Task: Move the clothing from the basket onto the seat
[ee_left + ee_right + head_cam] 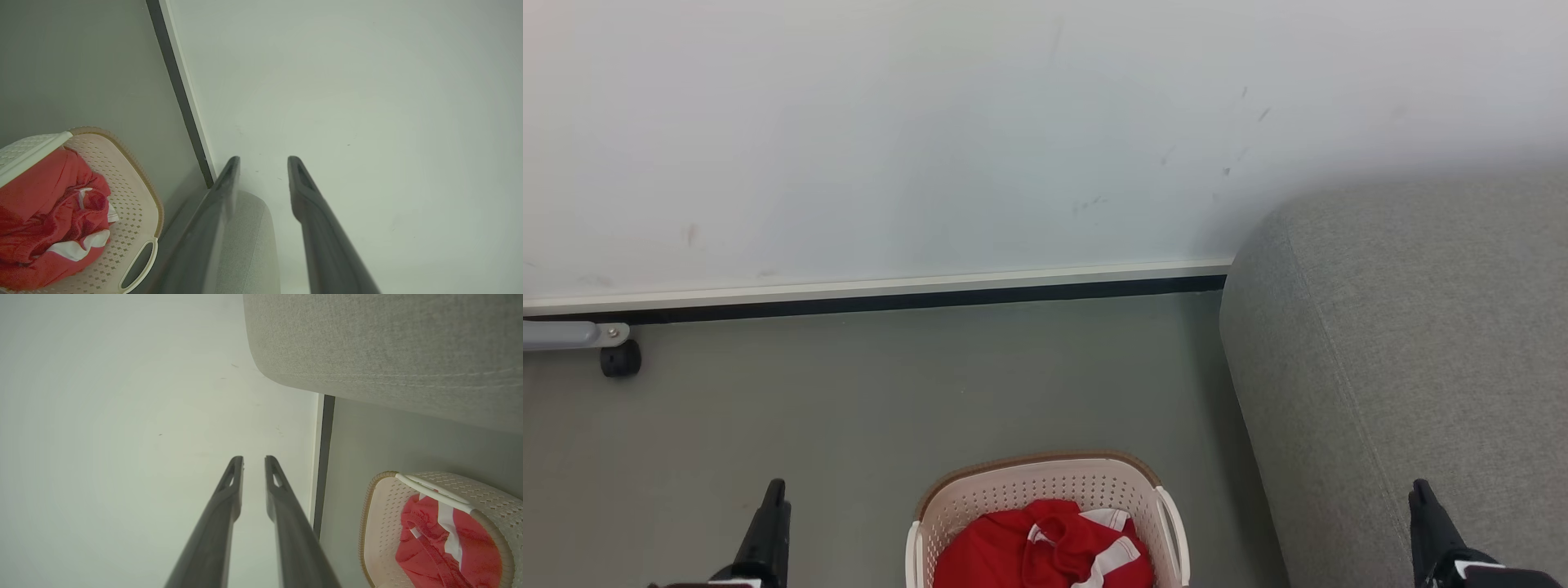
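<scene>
The clothing is a bright red bundle with white trim lying in the cream basket at the bottom middle of the head view. The light grey seat rises just right of the basket. My left gripper hangs over the floor left of the basket. In its wrist view the left gripper is open and empty, with the clothing in the basket off to its side. My right gripper is over the seat; the right gripper stands narrowly open, empty.
A white wall with a pale and black baseboard runs behind the grey floor. A grey frame leg with a black caster stands at the far left by the wall. The seat's rounded corner is close to the basket.
</scene>
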Controlling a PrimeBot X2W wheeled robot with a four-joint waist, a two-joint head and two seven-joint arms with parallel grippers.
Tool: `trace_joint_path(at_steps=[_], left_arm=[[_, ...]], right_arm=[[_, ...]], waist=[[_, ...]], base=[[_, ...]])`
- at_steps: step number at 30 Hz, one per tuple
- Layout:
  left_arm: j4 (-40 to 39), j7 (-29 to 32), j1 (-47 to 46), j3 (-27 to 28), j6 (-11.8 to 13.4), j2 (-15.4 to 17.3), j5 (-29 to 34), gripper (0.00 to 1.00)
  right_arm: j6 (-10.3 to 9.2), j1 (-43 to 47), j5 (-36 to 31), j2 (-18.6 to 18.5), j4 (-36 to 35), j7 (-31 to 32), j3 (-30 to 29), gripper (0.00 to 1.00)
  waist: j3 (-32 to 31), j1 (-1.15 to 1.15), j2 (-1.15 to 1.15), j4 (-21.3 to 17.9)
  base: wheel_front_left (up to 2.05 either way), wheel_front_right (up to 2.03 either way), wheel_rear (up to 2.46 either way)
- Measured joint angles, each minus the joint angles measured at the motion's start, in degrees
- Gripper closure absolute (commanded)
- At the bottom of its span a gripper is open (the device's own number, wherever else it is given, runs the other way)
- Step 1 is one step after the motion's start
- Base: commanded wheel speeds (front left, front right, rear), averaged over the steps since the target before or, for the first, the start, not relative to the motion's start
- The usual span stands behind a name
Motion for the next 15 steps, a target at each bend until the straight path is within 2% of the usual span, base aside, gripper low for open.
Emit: trace_joint_path(at_steps=[9,15], left_arm=[[-0.2,-1.3,0.4,-1.6,0.0,-0.1,0.4,0.00],[-0.9,-2.7,0.3,-2.5,0.5,0.0,3.4,0.00]], right_arm=[[-0.08,0.4,-0.5,0.1,0.0,-1.4,1.4,0.00],[-0.64,0.4,-2.3,0.1,-0.8,-2.6,2.1,0.00]], waist=[[-0.1,0.00,0.00,0.0],[-0.3,0.00,0.00,0.0]], base=[[0.00,0.00,0.00],[0.00,0.00,0.00]])
